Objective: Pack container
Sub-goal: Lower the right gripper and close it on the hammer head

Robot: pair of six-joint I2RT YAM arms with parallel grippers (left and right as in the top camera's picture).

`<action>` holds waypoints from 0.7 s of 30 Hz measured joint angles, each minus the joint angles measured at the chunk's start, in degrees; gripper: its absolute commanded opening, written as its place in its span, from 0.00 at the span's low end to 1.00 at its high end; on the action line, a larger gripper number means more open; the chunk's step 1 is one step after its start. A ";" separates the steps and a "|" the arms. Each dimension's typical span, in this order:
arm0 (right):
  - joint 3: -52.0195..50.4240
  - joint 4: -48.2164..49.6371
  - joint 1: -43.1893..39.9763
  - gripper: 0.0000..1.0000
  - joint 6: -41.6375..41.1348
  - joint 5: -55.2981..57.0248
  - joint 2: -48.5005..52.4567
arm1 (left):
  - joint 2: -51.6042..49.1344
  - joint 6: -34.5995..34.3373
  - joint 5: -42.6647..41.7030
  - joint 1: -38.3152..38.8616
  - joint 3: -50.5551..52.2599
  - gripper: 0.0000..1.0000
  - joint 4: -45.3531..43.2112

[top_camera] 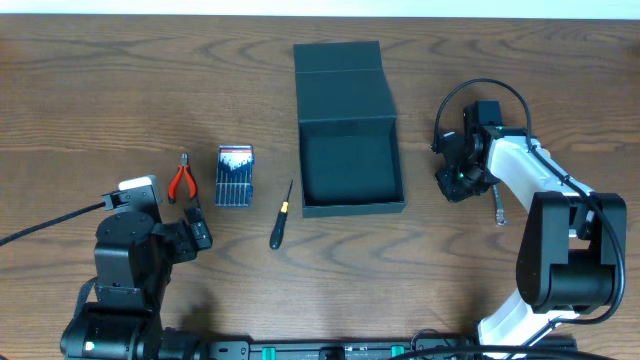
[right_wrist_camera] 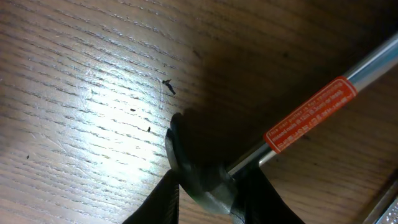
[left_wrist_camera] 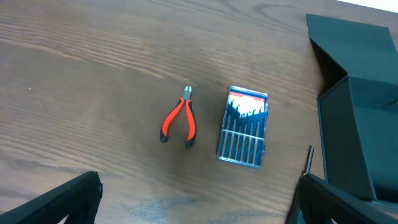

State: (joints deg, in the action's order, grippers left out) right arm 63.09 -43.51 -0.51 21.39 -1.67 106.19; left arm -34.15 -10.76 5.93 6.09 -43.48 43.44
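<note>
The dark teal container (top_camera: 350, 205) stands open at the table's middle, its flap lid laid back; its inside shows nothing. It also shows in the left wrist view (left_wrist_camera: 364, 137). My right gripper (top_camera: 458, 178) is right of the container, low over the wood. It is shut on the dark head of a small hammer (right_wrist_camera: 205, 177) with a steel shaft and a red label. The shaft's end sticks out toward the front right (top_camera: 497, 207). My left gripper (top_camera: 197, 235) is open and empty at the front left; its fingers (left_wrist_camera: 199, 205) frame red-handled pliers and a bit case.
Left of the container lie red-handled pliers (top_camera: 181, 180), a blue-and-white bit case (top_camera: 235, 177) and a black-and-yellow screwdriver (top_camera: 281, 215). The pliers (left_wrist_camera: 180, 121) and bit case (left_wrist_camera: 244, 127) lie ahead of my left gripper.
</note>
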 measured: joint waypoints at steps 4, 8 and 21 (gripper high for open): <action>0.00 0.00 0.00 0.02 0.00 0.13 -0.07 | 0.00 0.00 0.00 0.00 0.00 0.99 0.00; 0.00 0.02 0.00 0.01 0.00 0.22 -0.09 | 0.00 0.00 0.00 0.00 0.00 0.99 0.00; 0.00 0.02 -0.02 0.01 -0.04 0.87 -0.20 | 0.00 0.00 0.00 0.00 0.00 0.98 -0.02</action>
State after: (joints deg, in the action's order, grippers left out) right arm 63.09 -43.48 -0.54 21.34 -0.80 106.00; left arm -34.15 -10.76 5.93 6.09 -43.48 43.42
